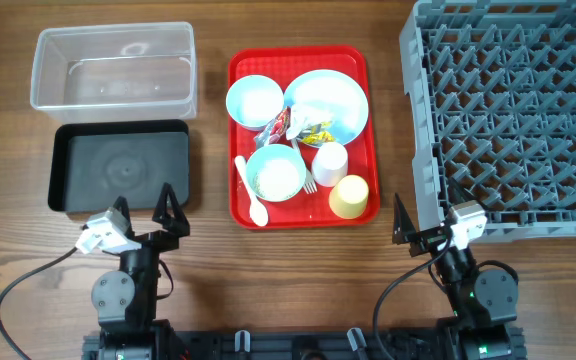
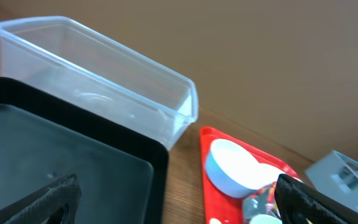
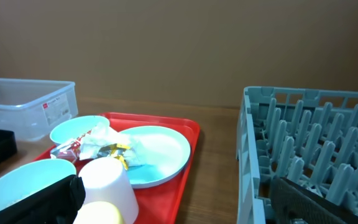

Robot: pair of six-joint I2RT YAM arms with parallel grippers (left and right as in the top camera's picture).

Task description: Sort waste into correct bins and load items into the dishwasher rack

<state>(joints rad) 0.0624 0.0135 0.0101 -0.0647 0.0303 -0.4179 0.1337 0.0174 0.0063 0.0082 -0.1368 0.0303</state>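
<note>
1. Wrappers (image 1: 294,128), red and yellow, on red tray (image 1: 236,100), against plate (image 1: 328,98); light, crinkly, slippery; pinch bunched middle
2. Left end effector (image 1: 145,211), right end effector (image 1: 426,222) — both wide, empty

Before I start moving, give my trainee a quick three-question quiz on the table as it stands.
1. True or false: the dishwasher rack is already loaded.
2. In the overhead view, what lies between the clear tub and the left gripper?
3. Fill in: the left gripper and the right gripper are both ____.
Key: 1 false; 2 the black tray; 3 open.
</note>
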